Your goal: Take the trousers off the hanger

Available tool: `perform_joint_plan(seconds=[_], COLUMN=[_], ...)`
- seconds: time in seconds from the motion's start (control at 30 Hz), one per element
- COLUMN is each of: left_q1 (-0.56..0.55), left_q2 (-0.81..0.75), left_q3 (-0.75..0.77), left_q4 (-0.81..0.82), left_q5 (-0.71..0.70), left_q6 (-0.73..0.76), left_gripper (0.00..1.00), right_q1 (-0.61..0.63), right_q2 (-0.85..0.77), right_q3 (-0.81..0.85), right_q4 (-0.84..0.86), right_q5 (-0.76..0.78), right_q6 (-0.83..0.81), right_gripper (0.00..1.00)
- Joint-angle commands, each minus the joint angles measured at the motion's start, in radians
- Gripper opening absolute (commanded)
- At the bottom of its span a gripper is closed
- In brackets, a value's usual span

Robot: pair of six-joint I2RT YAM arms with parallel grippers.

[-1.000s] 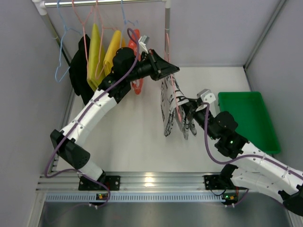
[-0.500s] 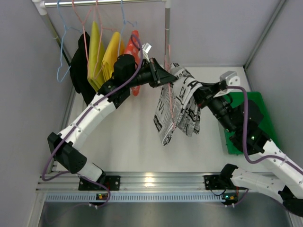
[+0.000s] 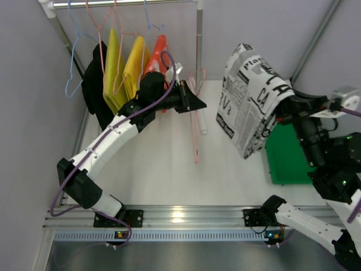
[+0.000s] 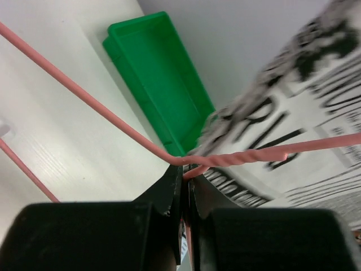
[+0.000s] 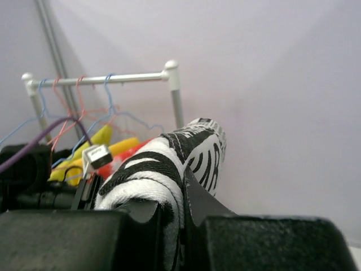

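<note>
The trousers (image 3: 251,96), white with black letters, hang free in the air from my right gripper (image 3: 284,113), which is shut on a fold of them above the green tray. They are apart from the hanger. The pink wire hanger (image 3: 195,141) is bare and dangles from my left gripper (image 3: 198,103), which is shut on the wire near its twisted neck. In the left wrist view the wire (image 4: 113,121) runs into the closed left gripper (image 4: 185,176), with the trousers (image 4: 316,96) behind. In the right wrist view the cloth (image 5: 163,164) is pinched in the right gripper (image 5: 183,197).
A green tray (image 3: 290,164) lies at the right, under the right arm. The clothes rail (image 3: 130,3) at the back left carries two yellow garments (image 3: 115,68), a red-orange one (image 3: 159,49), a black one (image 3: 93,84) and light blue hangers (image 3: 70,73). The rail's post (image 3: 198,45) stands beside the left gripper.
My right gripper has pulled the trousers up and to the right, off the pink hanger. The hanger now hangs bare from the left gripper, which has moved down a little.
</note>
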State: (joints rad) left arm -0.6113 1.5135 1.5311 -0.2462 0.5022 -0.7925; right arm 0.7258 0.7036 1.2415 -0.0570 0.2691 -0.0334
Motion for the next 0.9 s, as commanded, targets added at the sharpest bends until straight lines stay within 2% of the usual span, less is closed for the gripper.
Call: perform_joint_plan(seconds=[0.0,0.13,0.23,0.33,0.43,0.5,0.6,0.7,0.87], left_q1=[-0.002,-0.002,-0.001,-0.002,-0.002,-0.001,0.005,0.016,0.033], left_q2=[-0.022,-0.030,-0.035,-0.041,-0.045,-0.055,-0.067,-0.070,-0.096], left_q3=[-0.005,-0.005,0.000,0.004,0.001,0.003,0.000,-0.003,-0.023], left_q4=[-0.011,-0.018,-0.021,-0.019,-0.022,-0.022,-0.024,-0.018,0.013], left_q5=[-0.019,-0.024,-0.024,-0.021,-0.019,-0.016,-0.008,0.007,0.032], left_q6=[0.068,0.088,0.099,0.099,0.105,0.111,0.086,0.053,0.023], left_gripper=[0.00,0.00,0.00,0.00,0.00,0.00,0.00,0.00,0.00], right_q1=[-0.057,-0.150,-0.198,-0.236,-0.265,-0.276,-0.279,-0.289,-0.319], right_q2=[-0.079,-0.136,-0.162,-0.188,-0.187,-0.182,-0.174,-0.153,-0.159], right_q3=[0.088,0.076,0.044,-0.017,-0.072,-0.123,-0.224,-0.296,-0.422], right_q4=[0.138,0.059,0.005,0.014,0.029,0.118,0.140,0.092,0.138], right_q5=[0.070,0.201,0.384,0.475,0.637,0.712,0.790,0.831,0.892], right_q6=[-0.031,-0.086,-0.161,-0.267,-0.374,-0.472,-0.571,-0.589,-0.626], right_gripper=[0.00,0.00,0.00,0.00,0.00,0.00,0.00,0.00,0.00])
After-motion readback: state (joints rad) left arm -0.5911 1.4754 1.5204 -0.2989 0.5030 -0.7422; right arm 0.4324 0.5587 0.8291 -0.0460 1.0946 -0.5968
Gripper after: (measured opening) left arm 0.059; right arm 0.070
